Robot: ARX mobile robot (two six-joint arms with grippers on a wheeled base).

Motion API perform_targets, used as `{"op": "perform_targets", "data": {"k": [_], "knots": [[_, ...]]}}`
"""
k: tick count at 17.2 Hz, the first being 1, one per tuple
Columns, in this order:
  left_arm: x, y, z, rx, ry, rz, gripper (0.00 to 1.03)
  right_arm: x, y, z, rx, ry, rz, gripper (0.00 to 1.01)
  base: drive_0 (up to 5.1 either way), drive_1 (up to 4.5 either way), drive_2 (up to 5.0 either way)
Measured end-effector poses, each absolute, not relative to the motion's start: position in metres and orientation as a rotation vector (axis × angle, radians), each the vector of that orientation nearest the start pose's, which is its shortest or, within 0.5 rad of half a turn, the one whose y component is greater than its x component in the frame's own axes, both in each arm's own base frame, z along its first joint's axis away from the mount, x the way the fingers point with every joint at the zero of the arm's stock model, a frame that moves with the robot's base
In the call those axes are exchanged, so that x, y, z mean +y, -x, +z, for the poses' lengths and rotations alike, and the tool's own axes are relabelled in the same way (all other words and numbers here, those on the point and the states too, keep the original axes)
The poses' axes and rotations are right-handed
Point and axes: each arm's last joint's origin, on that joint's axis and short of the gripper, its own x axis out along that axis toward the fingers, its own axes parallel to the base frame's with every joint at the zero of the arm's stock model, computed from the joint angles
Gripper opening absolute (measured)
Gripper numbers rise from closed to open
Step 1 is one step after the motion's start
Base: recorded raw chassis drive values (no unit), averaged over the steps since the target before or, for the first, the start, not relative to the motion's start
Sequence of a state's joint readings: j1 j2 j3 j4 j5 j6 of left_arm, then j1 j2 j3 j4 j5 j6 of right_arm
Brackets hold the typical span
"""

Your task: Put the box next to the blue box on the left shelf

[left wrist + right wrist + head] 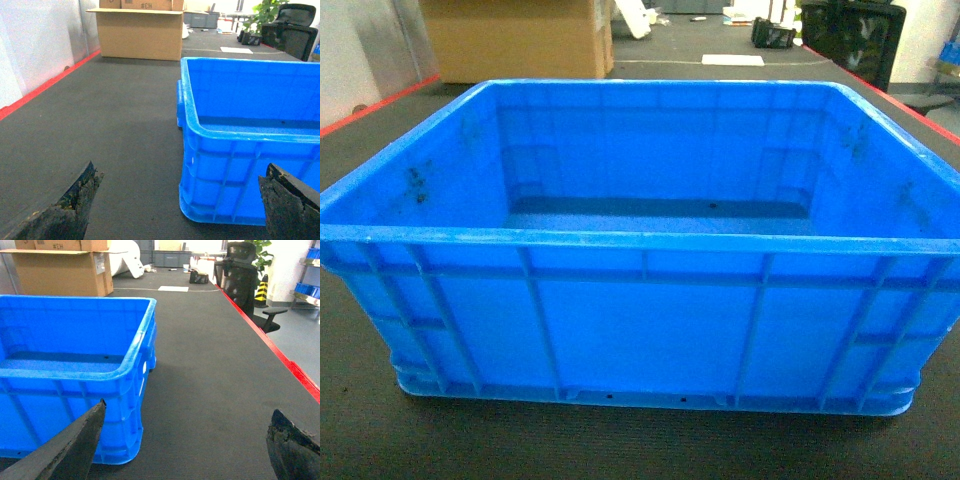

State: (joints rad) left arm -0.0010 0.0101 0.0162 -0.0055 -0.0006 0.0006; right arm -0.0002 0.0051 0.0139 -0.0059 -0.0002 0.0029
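The box (640, 330) is a large bright-blue ribbed crate, empty, standing on dark carpet and filling the head view. Neither gripper shows in that view. In the left wrist view my left gripper (180, 165) is open, low over the carpet. Its dark fingers (75, 205) are wide apart, and the box's (240, 150) near left corner lies between them, untouched. In the right wrist view my right gripper (189, 406) is open too. Its left finger (75, 450) overlaps the box's (65, 390) near right corner, with bare carpet between the fingers. The left shelf and the other blue box are out of view.
A big cardboard box (515, 40) stands behind the crate at the far left. A black office chair (240, 275) is at the far right. Red floor lines (45, 85) edge the carpet on both sides, with a white wall (35, 45) on the left.
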Motion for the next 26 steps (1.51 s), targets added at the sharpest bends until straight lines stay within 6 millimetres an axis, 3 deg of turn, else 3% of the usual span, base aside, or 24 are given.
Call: {"op": "perform_targets", "data": {"k": [26], "knots": [[-0.0001,-0.0973,0.1677,-0.001,-0.001,0.0,0.98,0.0,-0.0972,0.1673,-0.003,-0.003,0.0,0.98,0.0,0.0,0.0]]}}
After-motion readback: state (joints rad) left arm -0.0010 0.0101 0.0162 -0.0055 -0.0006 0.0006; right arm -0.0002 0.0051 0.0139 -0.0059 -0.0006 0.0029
